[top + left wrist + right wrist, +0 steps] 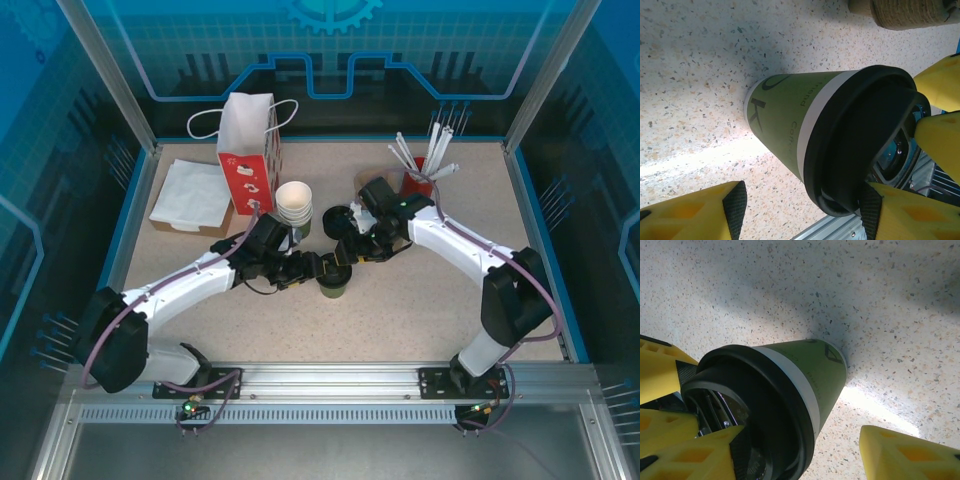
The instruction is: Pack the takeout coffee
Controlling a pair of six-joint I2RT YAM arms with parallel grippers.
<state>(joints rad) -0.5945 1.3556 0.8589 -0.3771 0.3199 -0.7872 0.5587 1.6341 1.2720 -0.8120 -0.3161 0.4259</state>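
Where a speckled beige table (pixel 420 310) is boxed in by blue walls (pixel 330 40), the takeout coffee (pixel 335 283) is set upright, nearer the arm bases than the stack of cups (pixel 294 205). Its green paper taper is capped by a round black lid (pixel 855 140). The left gripper (pixel 802 205) and right gripper (pixel 800 450) are held open astride it, one pad (pixel 871 212) of each laid against the lid.

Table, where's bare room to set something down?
Bare: near centre, between coffee cup and rail; far strip between paper bag and straw cup. Crowded: middle, left tool and right tool flanking the cup beside the cup stack.
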